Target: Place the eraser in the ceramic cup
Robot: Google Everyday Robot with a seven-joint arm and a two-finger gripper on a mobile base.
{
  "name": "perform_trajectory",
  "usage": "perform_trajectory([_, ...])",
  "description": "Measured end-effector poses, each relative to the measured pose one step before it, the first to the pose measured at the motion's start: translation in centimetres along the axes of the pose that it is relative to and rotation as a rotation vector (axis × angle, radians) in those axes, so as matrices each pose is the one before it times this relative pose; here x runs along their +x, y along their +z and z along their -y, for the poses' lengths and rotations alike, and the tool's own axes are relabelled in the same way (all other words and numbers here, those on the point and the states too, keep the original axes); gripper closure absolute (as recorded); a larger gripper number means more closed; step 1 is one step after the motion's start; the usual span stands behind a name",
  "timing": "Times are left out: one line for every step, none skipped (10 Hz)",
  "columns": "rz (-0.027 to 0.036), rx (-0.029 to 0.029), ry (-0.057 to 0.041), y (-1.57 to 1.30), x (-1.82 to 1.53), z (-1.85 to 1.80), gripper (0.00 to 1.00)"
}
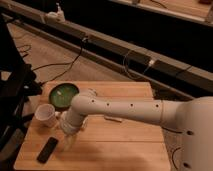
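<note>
The eraser [47, 149], a flat black slab, lies on the wooden table [130, 142] near its front left corner. The ceramic cup [46, 115], a white mug, stands upright at the left edge, behind the eraser. My white arm reaches in from the right across the table. The gripper [68, 140] hangs low over the table, just right of the eraser and in front of the cup, apart from both.
A green bowl [63, 95] sits at the back left of the table. The arm hides most of the white bottle; an orange-and-white stick [114, 119] peeks out below the arm. Black cables run over the floor behind, and a dark object stands at the left.
</note>
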Motion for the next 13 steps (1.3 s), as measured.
perform_trajectory([0.00056, -0.00106, -0.00213, 0.05, -0.103, 0.04, 0.35])
perform_trajectory([0.00142, 0.00101, 0.0019, -0.006, 0.057, -0.013, 0.35])
perform_trajectory([-0.00017, 0.00226, 0.00979, 0.196, 0.562, -0.062, 0.35])
perform_trajectory([0.00211, 0.00064, 0.01336, 0.576, 0.693, 0.079, 0.35])
perform_trajectory([0.00262, -0.0071, 0.00972, 1.184, 0.682, 0.295, 0.35])
perform_trajectory([-0.00002, -0.00354, -0.00071, 0.565, 0.24, 0.274, 0.35])
perform_trajectory([0.00024, -0.01083, -0.00573, 1.366, 0.483, 0.661, 0.35])
perform_trajectory([0.0029, -0.01596, -0.01429, 1.293, 0.231, 0.564, 0.35])
perform_trajectory([0.00741, -0.01683, -0.01661, 1.396, 0.09, 0.721, 0.35])
perform_trajectory([0.0075, -0.01704, -0.01257, 1.195, 0.053, 0.479, 0.35])
perform_trajectory([0.00959, -0.01288, -0.01233, 1.304, 0.037, 0.723, 0.35])
perform_trajectory([0.01451, -0.00553, -0.00795, 1.378, 0.184, 0.907, 0.35])
perform_trajectory([0.01013, -0.00208, -0.00633, 0.801, 0.09, 0.501, 0.35])
